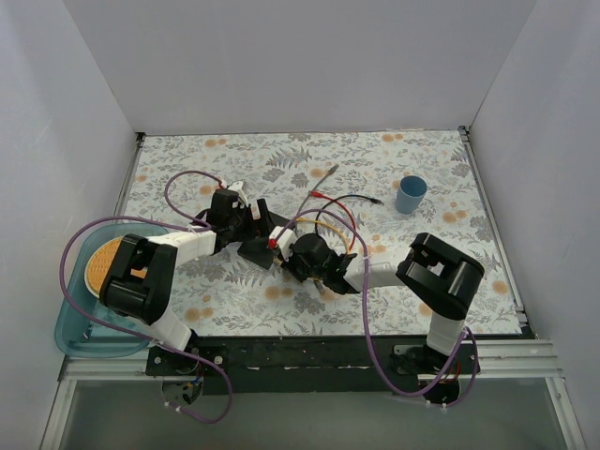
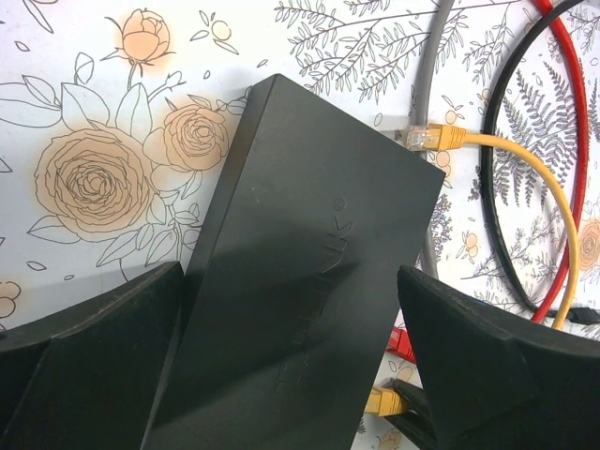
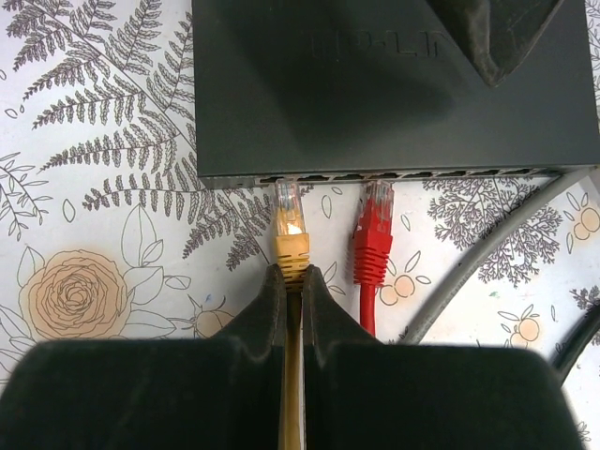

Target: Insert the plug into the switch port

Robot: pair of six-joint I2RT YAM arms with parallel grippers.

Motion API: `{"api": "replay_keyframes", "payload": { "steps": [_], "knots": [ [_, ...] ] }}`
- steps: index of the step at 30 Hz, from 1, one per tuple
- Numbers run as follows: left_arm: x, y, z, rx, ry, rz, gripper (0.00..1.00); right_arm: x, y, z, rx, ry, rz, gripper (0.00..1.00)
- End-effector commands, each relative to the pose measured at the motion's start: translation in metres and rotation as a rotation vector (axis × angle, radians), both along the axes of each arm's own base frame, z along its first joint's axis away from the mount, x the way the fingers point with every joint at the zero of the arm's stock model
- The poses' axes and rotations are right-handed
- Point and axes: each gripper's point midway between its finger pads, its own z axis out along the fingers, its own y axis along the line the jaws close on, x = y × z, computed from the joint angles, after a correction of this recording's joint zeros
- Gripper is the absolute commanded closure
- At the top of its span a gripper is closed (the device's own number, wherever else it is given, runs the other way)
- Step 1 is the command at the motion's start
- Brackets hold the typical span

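Yellow plug [image 3: 290, 220] is held by my right gripper [image 3: 293, 281], which is closed tight on the cable just behind the boot. So the clear tip points to 12 o'clock, straight at the switch port [image 3: 286, 178]. The tip is at the opening but, I judge, not yet seated. A red plug [image 3: 375, 225] stands at 3 o'clock of it. My left gripper [image 2: 289, 274] is fully open astride the black switch [image 2: 309, 234] and grips nothing; I think this is to stop the box from sliding. The raised lettering [image 3: 378, 42] on its lid I cannot read.

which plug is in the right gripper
The yellow plug, its cable pinched by the right gripper; the red plug beside it sits ungripped at the black box.
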Motion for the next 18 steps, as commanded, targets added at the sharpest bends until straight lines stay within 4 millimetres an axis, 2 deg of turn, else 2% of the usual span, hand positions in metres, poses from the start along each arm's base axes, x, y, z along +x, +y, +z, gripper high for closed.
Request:
{"api": "replay_keyframes", "payload": {
  "steps": [1,18],
  "knots": [
    [-0.043,-0.004,-0.031,-0.015,0.204,-0.019,0.02,0.014,0.016,0.04,0.157,-0.081,-0.055,0.99],
    [-0.052,0.008,-0.029,-0.016,0.206,0.072,0.02,0.007,0.018,0.051,0.21,-0.095,-0.076,0.99]
  ]
}}
